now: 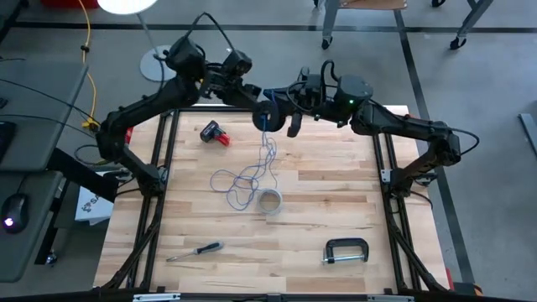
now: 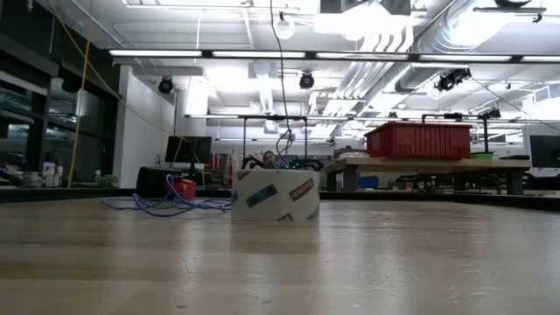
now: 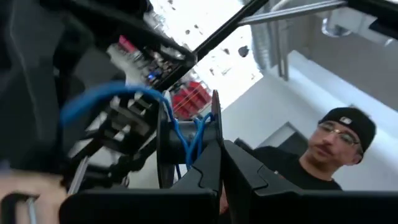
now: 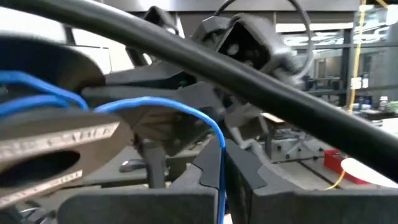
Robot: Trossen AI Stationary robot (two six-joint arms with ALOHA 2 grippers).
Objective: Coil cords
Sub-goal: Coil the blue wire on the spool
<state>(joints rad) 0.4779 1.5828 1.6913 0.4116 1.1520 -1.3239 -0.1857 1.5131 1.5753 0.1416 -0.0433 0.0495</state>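
High over the table's far middle, my left gripper (image 3: 222,165) is shut on a black spool (image 1: 267,116) wound with blue cord (image 3: 189,140). Facing it from the right, my right gripper (image 4: 222,169) is shut on the same blue cord. From there the cord hangs down (image 1: 268,147) to a loose heap of blue and pale grey cord (image 1: 243,180) lying on the table. The low view shows the heap (image 2: 171,206) to the left of a tape roll. My left gripper pinches the rim of one spool flange (image 3: 215,130) between its two fingers, coming roughly level from the table's left. The spool is lifted clear of the table, with blue turns between its flanges. My right gripper pinches a single strand of blue cord (image 4: 221,146) between its shut fingers, coming roughly level from the table's right. The strand arcs over from the spool (image 4: 56,143) and runs on downward past the fingers.
A white tape roll (image 1: 270,201) stands just beside the heap. A red and black tool (image 1: 216,132) lies at the far left, a screwdriver (image 1: 197,249) near the front, and a clamp (image 1: 346,252) at the front right. A person shows beyond the table in the left wrist view.
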